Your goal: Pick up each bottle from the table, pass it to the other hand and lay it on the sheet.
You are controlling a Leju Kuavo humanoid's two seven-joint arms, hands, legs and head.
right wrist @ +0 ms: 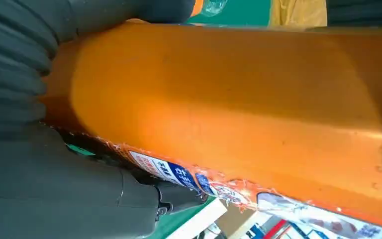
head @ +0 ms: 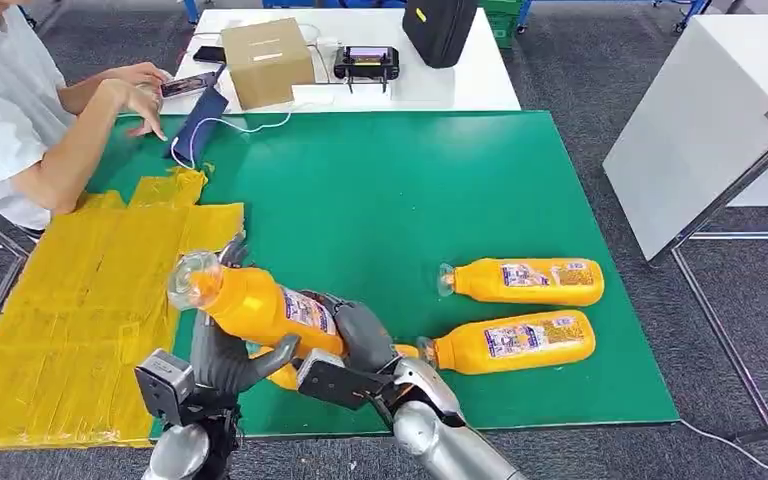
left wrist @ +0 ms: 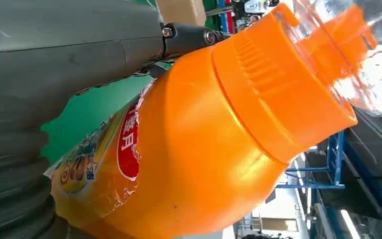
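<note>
Both my hands grip one orange bottle [head: 260, 305] above the green table [head: 380, 210] — left hand [head: 225, 355] near its neck, right hand [head: 355, 335] at its base — beside the yellow sheet [head: 80, 300]. Two more bottles [head: 525, 281] lie to my right.

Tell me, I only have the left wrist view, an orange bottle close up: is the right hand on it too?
Observer: Yes. The head view shows the right hand gripping the held bottle at its base end and the left hand nearer the cap.
Operator: Anything on the sheet?
Observer: No bottle lies on the yellow sheet.
Operator: What's left on the table?
Observer: At least two: the far bottle and the near bottle lie on their sides on the green table.
</note>
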